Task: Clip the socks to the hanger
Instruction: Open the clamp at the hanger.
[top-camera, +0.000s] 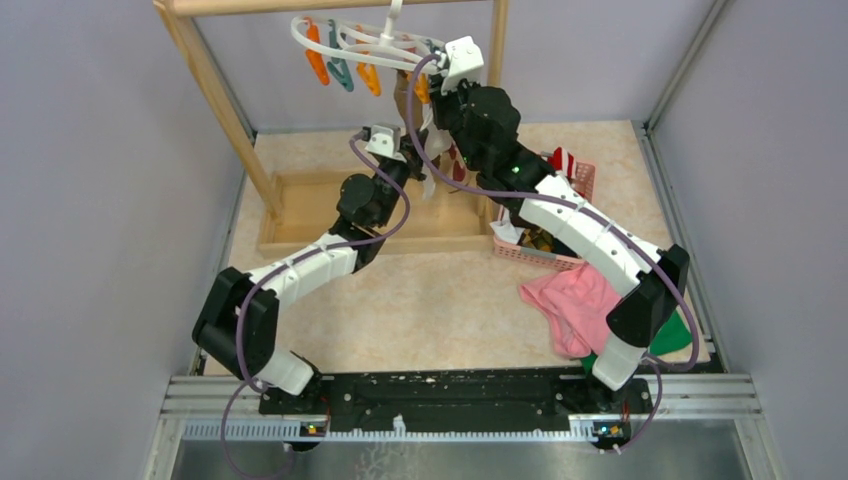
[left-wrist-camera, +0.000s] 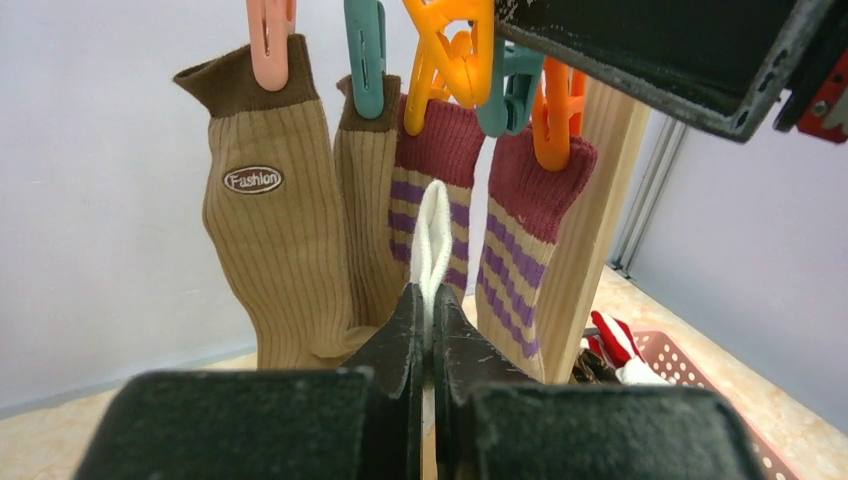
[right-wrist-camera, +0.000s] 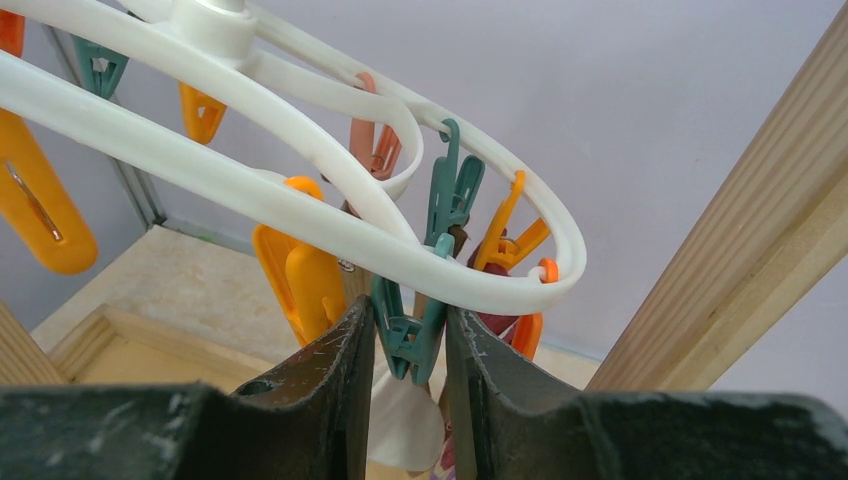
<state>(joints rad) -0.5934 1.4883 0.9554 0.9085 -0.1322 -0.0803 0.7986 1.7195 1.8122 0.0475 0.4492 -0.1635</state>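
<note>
Left fingers (left-wrist-camera: 424, 315), black and filling the bottom of their own wrist view, are clenched on the white sock (left-wrist-camera: 433, 225), whose folded edge stands up between them. Behind it hang four more socks: the first tan sock (left-wrist-camera: 265, 250) (a "Fashion" badge on it) under a pink clip (left-wrist-camera: 270, 30), the second tan sock (left-wrist-camera: 362, 210) beside it, then two striped socks (left-wrist-camera: 525, 230) with maroon cuffs under orange clips (left-wrist-camera: 555, 115), next to the wooden rack (left-wrist-camera: 600, 190). Further right, the right fingers (right-wrist-camera: 368, 325) press a teal clip (right-wrist-camera: 402, 340) from both sides, just under the white ring of the hanger (right-wrist-camera: 250, 190). On the table (top-camera: 430, 300) at the right lie a pink basket (top-camera: 585, 180) and a pink cloth (top-camera: 570, 300).
</note>
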